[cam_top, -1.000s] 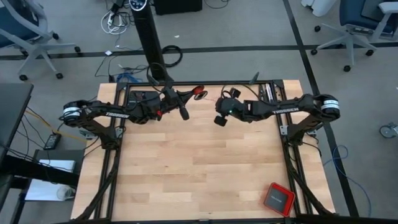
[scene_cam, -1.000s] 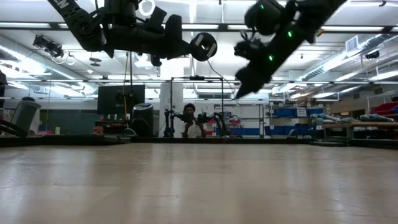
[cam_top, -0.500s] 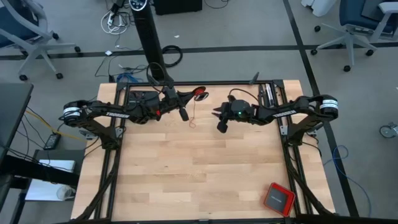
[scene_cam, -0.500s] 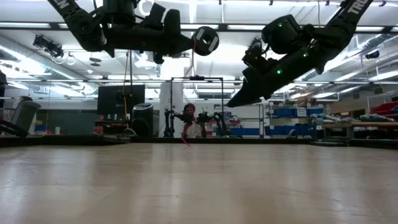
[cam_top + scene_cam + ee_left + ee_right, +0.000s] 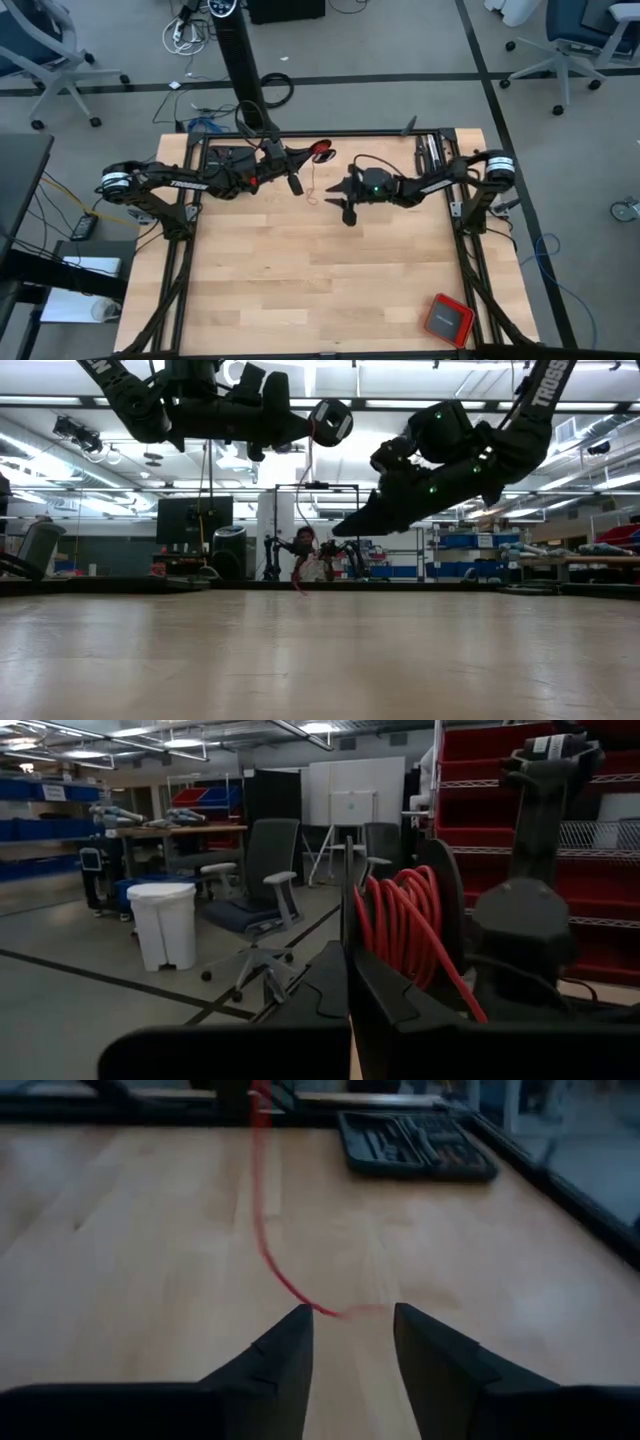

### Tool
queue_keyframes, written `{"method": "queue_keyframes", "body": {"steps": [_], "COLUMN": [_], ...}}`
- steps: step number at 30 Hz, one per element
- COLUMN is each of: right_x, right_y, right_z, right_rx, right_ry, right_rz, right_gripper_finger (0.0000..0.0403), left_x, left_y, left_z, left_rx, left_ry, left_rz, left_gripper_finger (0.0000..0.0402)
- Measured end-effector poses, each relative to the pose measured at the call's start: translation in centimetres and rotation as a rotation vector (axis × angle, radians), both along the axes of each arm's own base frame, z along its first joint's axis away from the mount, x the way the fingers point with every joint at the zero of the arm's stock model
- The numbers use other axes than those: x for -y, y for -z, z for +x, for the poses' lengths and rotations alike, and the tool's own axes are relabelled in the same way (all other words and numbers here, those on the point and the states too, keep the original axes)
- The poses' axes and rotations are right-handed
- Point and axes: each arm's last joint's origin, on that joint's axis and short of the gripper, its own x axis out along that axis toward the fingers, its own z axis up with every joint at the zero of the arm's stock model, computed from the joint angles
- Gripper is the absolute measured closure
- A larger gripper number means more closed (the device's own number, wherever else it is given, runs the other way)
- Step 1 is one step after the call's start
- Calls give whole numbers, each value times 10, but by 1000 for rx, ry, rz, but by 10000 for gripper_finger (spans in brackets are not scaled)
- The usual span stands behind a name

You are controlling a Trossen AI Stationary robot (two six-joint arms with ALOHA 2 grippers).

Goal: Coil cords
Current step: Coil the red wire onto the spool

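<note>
Over the wooden surface [image 5: 320,280], the right gripper [image 5: 348,1342] has swung in, fingers spread, toward the red cord [image 5: 266,1240] now dangling from the raised left gripper [image 5: 297,183], whose fingers' grip I cannot tell, ready for coiling.

Your high camera looks straight down on the whole desk [image 5: 320,270]. The low camera sits at desk level, facing the room. Each wrist camera looks forward, very near; the right wrist and high views share the red cord [image 5: 268,1245].
</note>
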Motion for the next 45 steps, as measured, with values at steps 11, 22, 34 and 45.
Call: {"method": "queue_keyframes", "body": {"steps": [11, 22, 34, 45], "right_x": [-17, -12, -10, -10], "right_y": [17, 21, 24, 26], "right_z": [34, 41, 39, 38], "right_rx": [-54, -82, -108, -126], "right_ry": [-15, -9, 0, 6], "right_rz": [-321, -298, -275, -251], "right_gripper_finger": [269, 283, 331, 378], "left_x": [0, 0, 0, 0], "left_y": [-2, -2, -3, -3], "left_z": [0, -1, -1, -1], "left_rx": [30, 37, 49, 52], "left_ry": [-1, -1, 3, 4], "left_rz": [-16, -22, -34, -33], "left_gripper_finger": [401, 401, 401, 401]}}
